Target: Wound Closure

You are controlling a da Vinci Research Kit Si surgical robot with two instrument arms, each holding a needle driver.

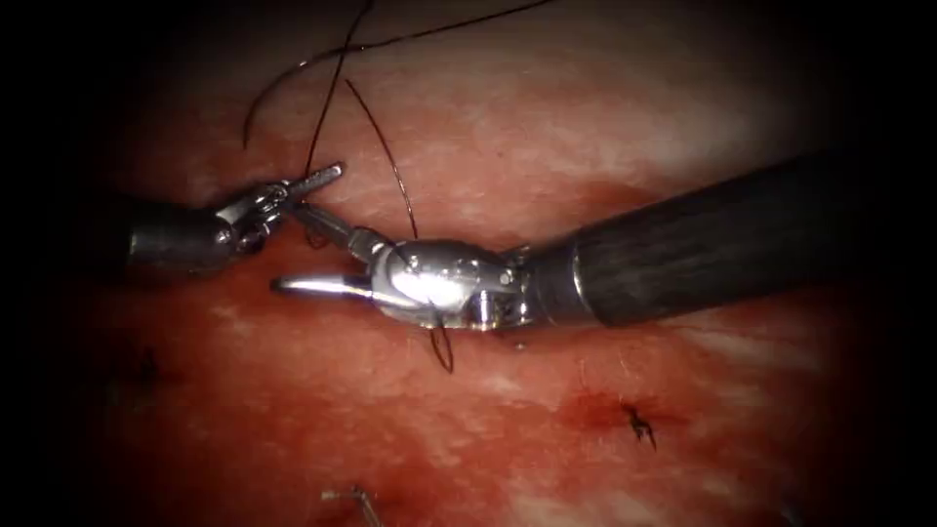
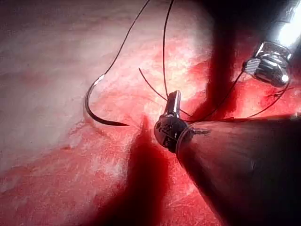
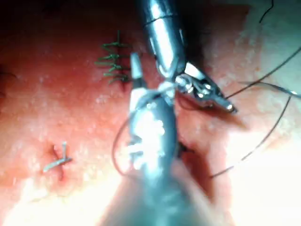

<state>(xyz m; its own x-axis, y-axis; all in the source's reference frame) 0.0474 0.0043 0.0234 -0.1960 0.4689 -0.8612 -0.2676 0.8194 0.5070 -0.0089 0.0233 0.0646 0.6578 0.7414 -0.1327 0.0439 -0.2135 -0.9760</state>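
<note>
Endoscope view: left tool [image 1: 317, 177] at nine o'clock pinches thread [image 1: 390, 156], likely for tension; right tool [image 1: 303, 249] from three o'clock gapes, empty, thread looped around it. Left wrist view: needle [image 2: 96, 110] lies free on tissue [image 2: 47, 70]. Right wrist view: cut ends [image 3: 57, 159] near stitches.

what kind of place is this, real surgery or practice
Most likely a bench suturing practice setup, not an operation. Two wristed tools, the left shut on thread and the right open, work over a slab of tissue. A curved needle lies free on it, near finished stitches.
</note>
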